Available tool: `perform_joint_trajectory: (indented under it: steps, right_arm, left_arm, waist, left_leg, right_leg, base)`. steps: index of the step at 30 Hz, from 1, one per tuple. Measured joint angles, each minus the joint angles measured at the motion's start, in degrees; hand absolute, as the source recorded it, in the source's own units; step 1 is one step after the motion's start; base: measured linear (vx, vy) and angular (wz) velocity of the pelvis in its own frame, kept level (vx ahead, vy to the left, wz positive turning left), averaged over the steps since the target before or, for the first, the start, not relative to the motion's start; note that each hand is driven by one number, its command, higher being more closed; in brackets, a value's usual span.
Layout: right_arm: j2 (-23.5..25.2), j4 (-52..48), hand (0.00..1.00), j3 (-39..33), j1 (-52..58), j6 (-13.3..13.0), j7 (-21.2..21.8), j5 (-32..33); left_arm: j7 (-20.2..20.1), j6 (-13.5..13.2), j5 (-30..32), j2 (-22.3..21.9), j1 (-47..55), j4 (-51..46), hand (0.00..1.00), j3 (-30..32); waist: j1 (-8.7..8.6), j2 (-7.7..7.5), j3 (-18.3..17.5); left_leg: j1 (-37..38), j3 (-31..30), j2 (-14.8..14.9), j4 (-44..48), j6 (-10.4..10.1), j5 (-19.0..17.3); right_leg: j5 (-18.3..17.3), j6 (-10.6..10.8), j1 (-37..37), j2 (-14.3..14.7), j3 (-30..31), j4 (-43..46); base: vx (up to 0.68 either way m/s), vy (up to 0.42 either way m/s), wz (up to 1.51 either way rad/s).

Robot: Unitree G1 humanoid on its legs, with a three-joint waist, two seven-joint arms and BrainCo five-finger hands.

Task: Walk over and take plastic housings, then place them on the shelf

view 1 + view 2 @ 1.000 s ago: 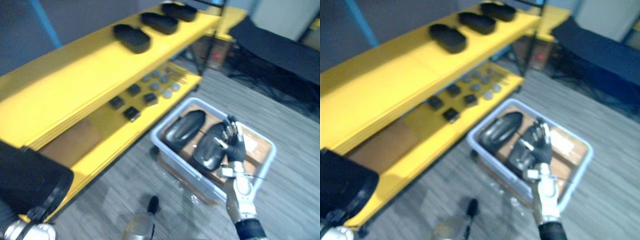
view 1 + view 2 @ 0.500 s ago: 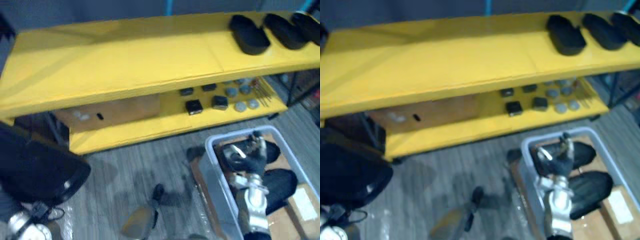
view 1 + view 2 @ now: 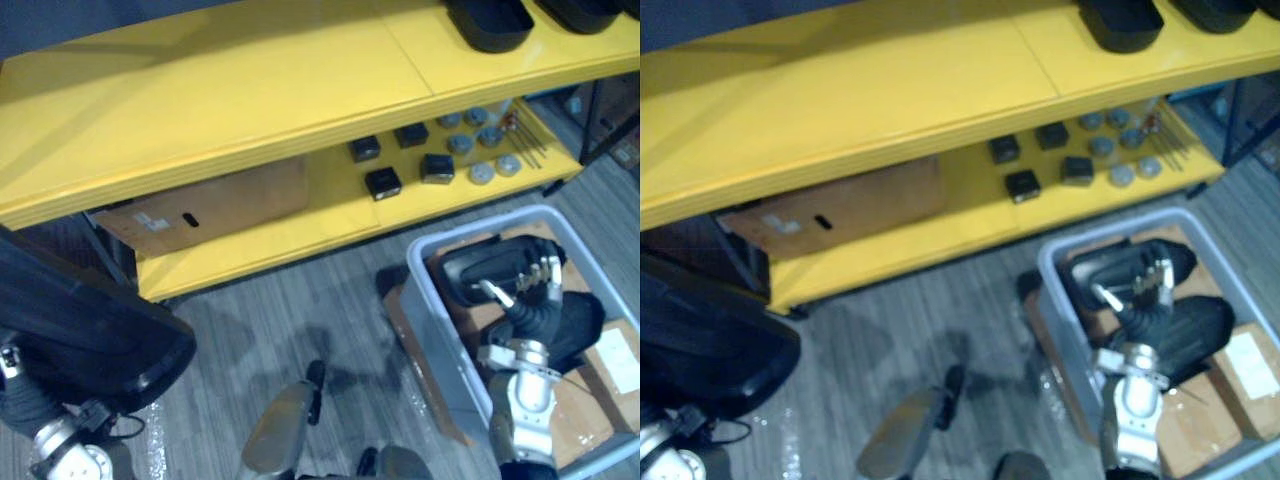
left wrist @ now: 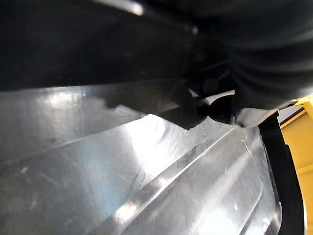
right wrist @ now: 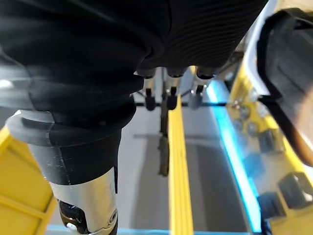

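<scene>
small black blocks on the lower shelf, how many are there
4 small black blocks on the lower shelf: back left, back right, front left, front right. More could be hidden under the top shelf.

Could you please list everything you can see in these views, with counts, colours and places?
Shelf: one, yellow, two tiers, across the top.
Top-tier housings: three, black, cut off at the top right.
Small blocks: four, black, lower tier.
Discs: about six, grey, lower tier, beside the blocks.
Cardboard box: one, brown, lower tier, left.
Bin: one, pale grey, on the floor.
Bin housings: two, black, inside the bin.
Large housing: one, black, lower left.
Right hand: one, silver fingers straight, over the bin housings.
Left hand: one, dark cover, against the large housing.
</scene>
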Motion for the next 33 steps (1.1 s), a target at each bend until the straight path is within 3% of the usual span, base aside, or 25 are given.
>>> perform_joint_trajectory:
  steps: [2,4,5,6,8,10,12,15,17,18,21,22,25,27,33]
  right_arm:
    - [0.22,-0.13,0.00,0.04,-0.70,-0.01,-0.12,-0.07]
    - [0.23,-0.13,0.00,-0.28,-1.12,-0.01,-0.16,-1.22]
    - [0.23,-0.13,0.00,-0.34,-1.43,-0.01,-0.06,-1.77]
    - [0.25,-0.13,0.00,-0.34,-1.41,0.00,0.01,-2.21]
    - [0.19,-0.25,0.00,-0.92,-1.36,0.00,0.63,-2.33]
    - [0.17,-0.81,0.00,-2.23,-0.60,0.00,1.79,-2.31]
    - [0.12,-2.20,0.00,-3.32,0.47,0.00,2.52,-2.27]
    - [0.12,-3.66,0.00,-4.61,2.53,0.07,2.42,-2.27]
    - [0.12,-4.31,0.00,-4.96,3.17,0.06,2.05,-2.25]
    - [-1.41,-4.08,0.00,-5.49,1.59,0.02,1.40,-2.17]
    - [-4.33,-4.17,0.00,-6.84,-1.56,-0.38,0.01,-2.12]
    - [-5.51,-4.28,0.00,-7.64,-4.17,-0.39,-0.44,-2.11]
    - [-6.61,-6.72,0.00,-9.38,-5.93,-0.44,-2.44,-2.12]
    - [-6.60,-7.89,0.00,-9.58,-6.32,-0.91,-2.55,-1.72]
    - [-6.53,-13.66,0.00,-9.47,-7.34,-2.82,-3.49,0.03]
  left_arm:
    - [-0.59,-0.03,0.30,0.50,-0.77,-1.15,1.00,-0.01]
    - [-1.20,0.00,1.93,1.85,-0.98,-2.93,1.00,-0.18]
    - [-1.22,-0.01,2.15,2.34,-1.04,-3.83,1.00,-0.24]
    - [-1.20,0.00,2.34,2.64,-1.31,-4.32,1.00,-0.29]
    - [-1.04,0.11,4.51,2.97,-3.93,-4.79,1.00,-1.03]
    - [-0.51,0.37,4.57,3.47,-5.18,-4.81,1.00,-3.30]
    - [0.16,0.69,4.75,3.88,-5.59,-4.82,1.00,-5.33]
    - [0.07,1.33,6.23,3.95,-5.48,-4.81,1.00,-8.53]
    - [-1.37,1.49,6.42,4.32,-5.10,-5.13,1.00,-9.71]
    - [-1.69,1.73,6.58,3.47,-4.85,-5.24,1.00,-9.88]
    - [-1.43,2.62,7.10,2.39,-4.94,-5.55,1.00,-10.92]
    - [-0.92,2.88,8.36,2.25,-6.09,-5.65,1.00,-11.16]
    - [0.82,2.85,8.62,2.28,-11.63,-5.68,1.00,-13.50]
    - [2.10,2.84,9.16,2.42,-14.21,-5.60,1.00,-14.43]
    - [6.60,3.51,13.19,4.92,-16.85,-5.19,1.00,-16.09]
  waist:
    - [-0.59,0.31,-0.21]
    - [-0.93,-0.19,-0.53]
    - [-1.06,-0.03,-0.46]
    - [-1.20,0.01,-0.45]
    - [-2.35,1.56,-1.27]
    - [-2.48,2.86,-2.01]
    - [-3.13,3.11,-2.43]
    - [-4.24,2.20,-3.43]
    - [-3.85,-0.65,-5.52]
    - [-3.17,-0.95,-6.38]
    - [-3.04,1.76,-7.62]
    - [-3.29,2.48,-7.64]
    - [-4.80,3.83,-8.11]
    - [-5.61,3.92,-8.03]
    - [-6.47,3.93,-7.96]
  left_leg:
    - [0.11,-1.46,0.76,0.95,0.60,-1.38]
    - [2.60,-2.39,0.88,-1.55,1.20,-1.95]
    - [4.07,-2.91,0.93,-2.44,0.94,-1.79]
    - [5.01,-3.16,1.02,-3.06,0.91,-1.78]
    - [8.31,-5.68,2.04,-5.49,0.63,-1.87]
    - [10.74,-7.39,3.23,-6.73,-0.19,-2.37]
    - [12.74,-9.74,3.59,-7.23,-1.13,-3.03]
    - [14.08,-14.93,3.56,-6.96,-3.15,-4.54]
    - [13.23,-17.35,2.37,-6.41,-5.31,-6.53]
    - [12.31,-17.37,3.46,-4.78,-6.89,-8.39]
    - [10.89,-14.83,7.99,-5.86,-8.06,-7.97]
    - [11.29,-11.73,9.46,-9.59,-9.83,-5.65]
    - [11.20,-2.32,13.16,-16.54,-10.39,-0.54]
    - [11.60,-2.05,12.82,-18.93,-10.66,1.09]
    - [12.98,-1.27,10.77,-19.27,-10.33,1.47]
  right_leg:
    - [6.15,-0.55,-8.36,-0.19,2.86,16.30]
    - [10.31,-1.01,-13.36,-0.73,5.48,25.37]
    - [8.72,-0.78,-14.37,-0.60,5.85,26.04]
    - [7.80,-0.71,-14.84,-0.48,6.15,25.51]
    - [5.43,-0.94,-17.18,0.86,6.43,18.19]
    - [5.54,-0.34,-19.02,2.07,7.85,10.63]
    - [6.99,1.21,-20.27,2.44,10.32,5.03]
    - [11.82,1.30,-21.18,3.00,14.00,-1.40]
    - [17.03,0.86,-19.61,1.98,14.36,-5.96]
    - [19.67,4.08,-18.60,2.37,12.84,-8.35]
    - [21.59,2.12,-17.91,5.03,10.44,-11.69]
    - [22.23,1.45,-18.07,5.01,9.58,-12.81]
    - [23.53,1.09,-17.97,4.43,6.92,-16.07]
    - [23.89,1.41,-18.02,3.86,6.35,-16.73]
    - [24.29,1.99,-16.68,1.78,6.36,-17.17]
  base:
    - [0.18,0.041,0.16]
    - [0.23,0.064,0.13]
    - [0.20,0.062,0.07]
    - [0.05,0.081,0.19]
    - [-0.05,0.093,0.38]
    - [-0.16,0.090,0.41]
    - [-0.16,0.030,0.64]
    - [-0.08,-0.112,0.87]
    - [0.03,-0.323,0.86]
    - [0.07,-0.308,0.44]
    - [0.12,-0.243,0.28]
    - [0.10,-0.171,0.30]
    - [0.06,-0.097,0.39]
    - [0.04,0.004,0.24]
    - [0.03,0.072,0.02]
